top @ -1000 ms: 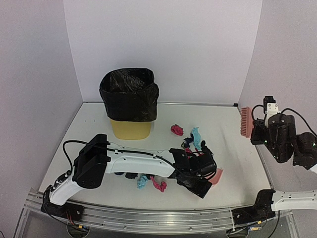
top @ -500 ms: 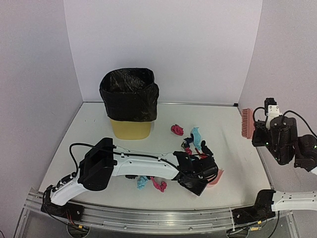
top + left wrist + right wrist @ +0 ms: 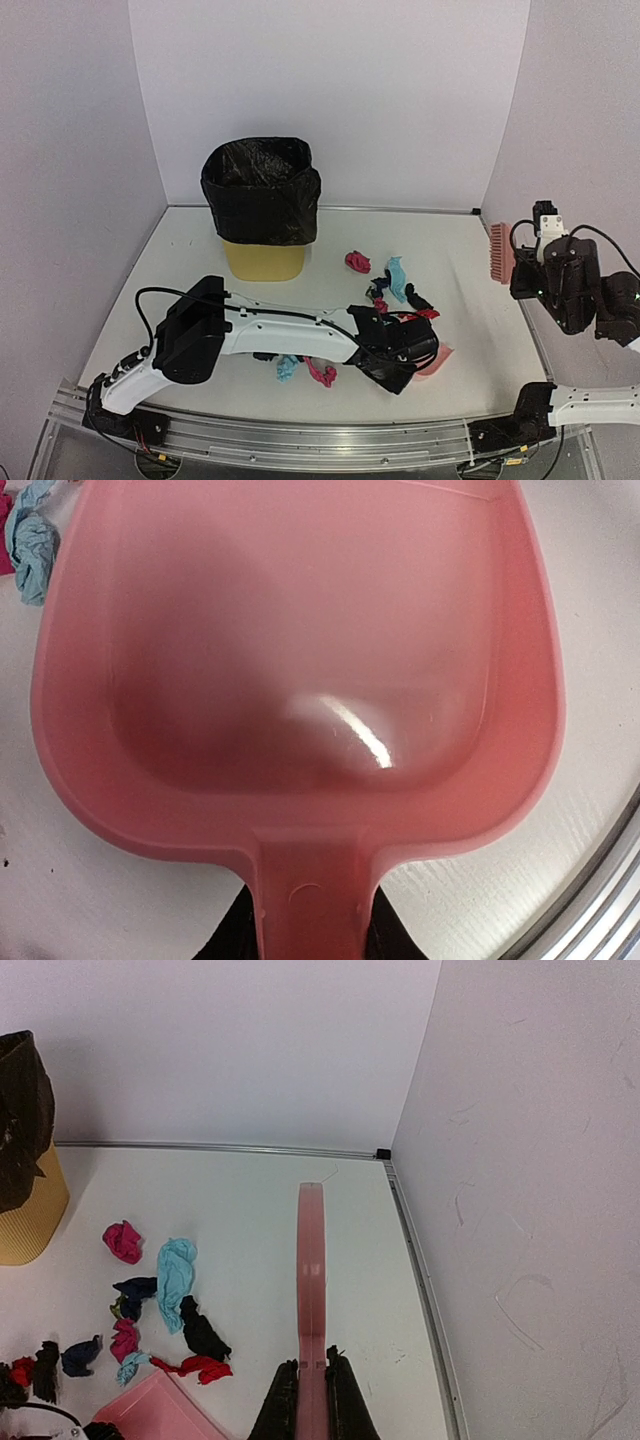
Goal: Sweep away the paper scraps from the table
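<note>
Paper scraps lie mid-table: a pink wad [image 3: 357, 262], a light blue one [image 3: 396, 277], a black one [image 3: 417, 300], and more under my left arm [image 3: 320, 373]. The right wrist view shows the same pink [image 3: 123, 1241], light blue [image 3: 175, 1270] and red [image 3: 195, 1368] wads. My left gripper [image 3: 310, 920] is shut on the handle of the pink dustpan [image 3: 300, 660], which lies flat on the table [image 3: 200, 260] and looks empty. A light blue scrap [image 3: 30, 550] sits beyond its left rim. Raised at the right, my right gripper [image 3: 311, 1380] is shut on the pink brush [image 3: 311, 1280].
A yellow bin lined with a black bag [image 3: 262, 205] stands at the back left. White walls close in the table on three sides. An aluminium rail [image 3: 300, 435] runs along the front edge, close to the dustpan [image 3: 437, 358].
My left jaws have closed from wide open onto the dustpan handle, and the arm settled slightly. My right arm drifted a little to the right with the brush.
</note>
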